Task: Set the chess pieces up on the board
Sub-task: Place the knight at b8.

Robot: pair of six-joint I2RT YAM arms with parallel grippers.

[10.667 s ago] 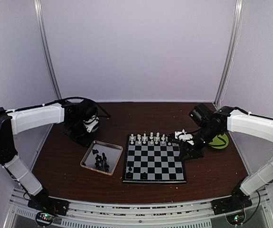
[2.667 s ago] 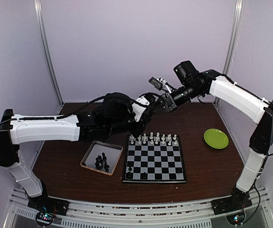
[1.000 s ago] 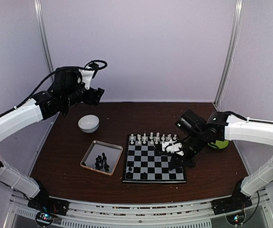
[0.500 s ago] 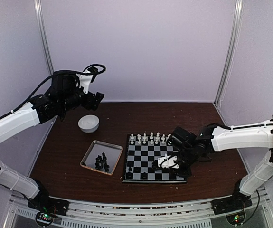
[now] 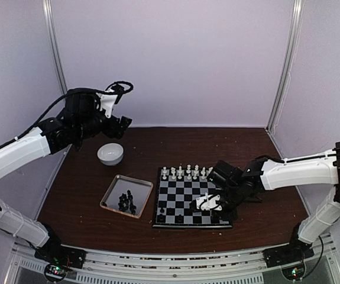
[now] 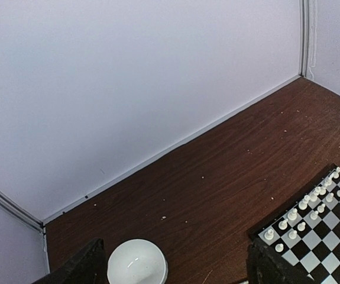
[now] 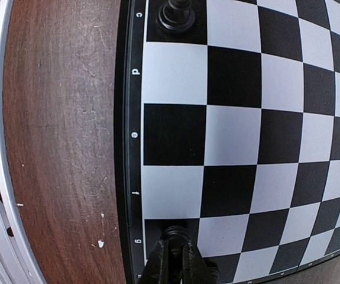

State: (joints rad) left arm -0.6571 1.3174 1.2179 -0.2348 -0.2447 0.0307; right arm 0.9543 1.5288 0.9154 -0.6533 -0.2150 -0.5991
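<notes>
Top external view: the flat square chessboard with black and pale grey checks [image 5: 184, 201] lies flat on the brown wooden table [image 5: 175, 145]. Its sides run straight along the table's near edge. Little white chess pieces [image 5: 187, 173] stand up straight in rows on the far side of the board. To the left of the board sits a silver metal tray [image 5: 112, 195], turned a bit crooked. Small black chess pieces [image 5: 125, 200] are heaped in it. Past the tray, farther from the board, is a round white bowl [image 5: 110, 154].

The right gripper [image 5: 208, 203] is low over the near right part of the board. In the right wrist view its fingers [image 7: 175, 260] are pressed together. Something dark and round sits at their tips, and I cannot tell if it is pinched. Small white letters c, d, e, f, g run along the board's black border [image 7: 135, 135]. One black piece [image 7: 175, 15] stands upright beside the c.

The left gripper [image 5: 122, 121] is high up, beyond the board's far left corner. Its fingers [image 6: 78, 269] are wide apart and hold nothing.
</notes>
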